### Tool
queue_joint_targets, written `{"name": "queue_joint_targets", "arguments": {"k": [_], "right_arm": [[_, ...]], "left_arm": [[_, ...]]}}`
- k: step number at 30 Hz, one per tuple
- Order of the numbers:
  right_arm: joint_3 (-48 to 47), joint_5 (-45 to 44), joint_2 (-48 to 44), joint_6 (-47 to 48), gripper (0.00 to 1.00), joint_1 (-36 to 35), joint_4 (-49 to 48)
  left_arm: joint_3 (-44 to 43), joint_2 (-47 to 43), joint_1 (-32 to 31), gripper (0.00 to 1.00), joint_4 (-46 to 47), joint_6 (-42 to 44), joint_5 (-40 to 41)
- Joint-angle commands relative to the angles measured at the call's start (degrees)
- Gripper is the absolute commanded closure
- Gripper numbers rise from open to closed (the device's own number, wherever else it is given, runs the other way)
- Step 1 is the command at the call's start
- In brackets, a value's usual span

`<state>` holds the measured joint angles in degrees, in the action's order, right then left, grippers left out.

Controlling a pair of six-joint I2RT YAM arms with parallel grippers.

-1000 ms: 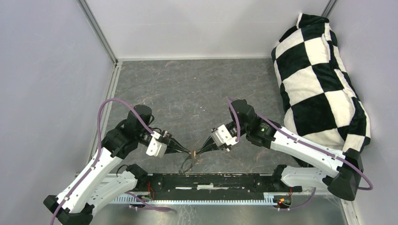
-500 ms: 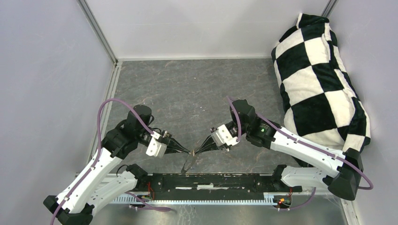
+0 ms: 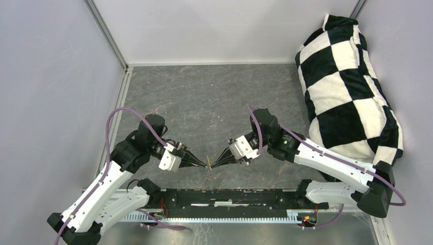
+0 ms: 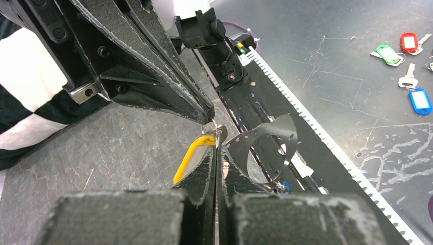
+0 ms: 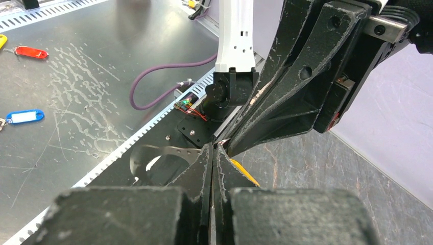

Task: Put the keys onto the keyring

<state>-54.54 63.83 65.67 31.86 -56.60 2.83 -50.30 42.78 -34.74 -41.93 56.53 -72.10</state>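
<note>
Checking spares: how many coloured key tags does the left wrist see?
4: yellow tag at the left end effector; green tag, red tag, blue tag on the metal bench, far right. Others may be hidden.

Top camera looks down on the table (image 3: 204,97) from behind; wrist cameras — close in — face each other, sharing the meeting fingertips (image 4: 203,176).

Much of yellow-tagged key (image 4: 190,158) behind left end effector (image 4: 215,146)
</note>
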Motion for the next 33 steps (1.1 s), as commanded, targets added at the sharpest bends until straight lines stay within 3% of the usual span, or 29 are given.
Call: {"name": "queue_joint_targets", "arguments": {"k": [1,16,20,25,30,33], "right_arm": [[-3.16,-0.68,0.48,-0.92,1.0,-0.71,-2.43],[-4.73,-4.75,2.77,-2.68,0.99,-1.57,-4.02],[-5.26,-5.85,3.14,-3.35,1.0,-1.88,-3.92],[-6.38,-7.2,4.09,-4.58,1.0,-2.22,-3.89],[-9.29,-8.2,6.0,-5.91,1.0,-2.2,-3.76],[-12.16,-8.37,8.07,-6.48,1.0,-2.18,-2.98]], "left_arm": [[-1.47,-0.53,0.19,0.98,0.26,2.31,-0.94],[-1.26,-0.66,0.09,0.98,1.9,0.26,-1.47],[-0.09,-1.96,0.2,0.98,7.87,-4.06,-0.59],[4.08,-6.33,0.18,0.98,23.37,-17.2,2.46],[3.47,-7.1,0.2,0.98,24.92,-18.89,3.2],[4.41,-8.4,0.2,0.98,31.8,-24.31,6.9]]}}
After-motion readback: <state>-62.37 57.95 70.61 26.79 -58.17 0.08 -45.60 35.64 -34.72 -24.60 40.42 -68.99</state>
